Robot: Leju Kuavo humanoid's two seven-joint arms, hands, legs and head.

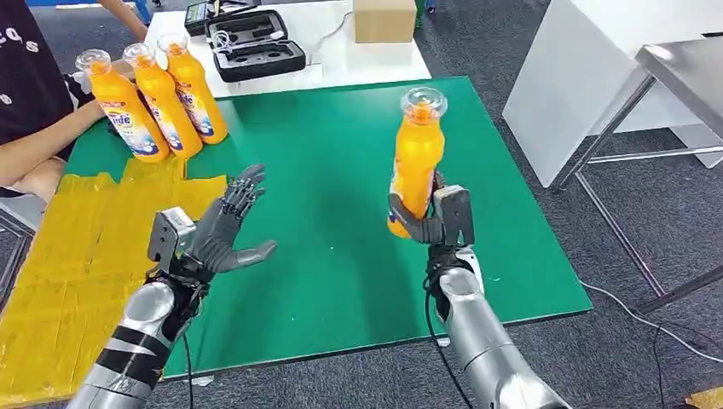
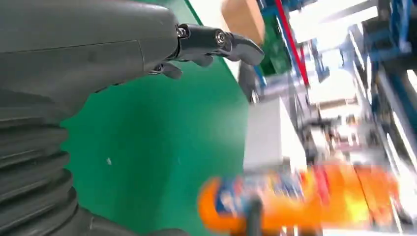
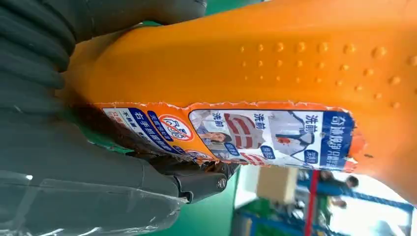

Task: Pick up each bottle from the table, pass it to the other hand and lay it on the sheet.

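In my left wrist cam the held bottle [image 2: 300, 201] was just an orange blur, label unreadable. A person's arm [image 1: 38, 153] was cut off at the pic's edge. Three more bottles [image 1: 158, 98] stood at the back left of the green desk [image 1: 324, 256], next to the yellow sheet [image 1: 77, 256]. A black case [image 1: 256, 47] & cardboard box [image 1: 385, 19] sat behind. My right hand [image 1: 430, 223] gripped the bottle upright, above the desk. My left hand [image 1: 223, 232] was wide open, holding nothing.
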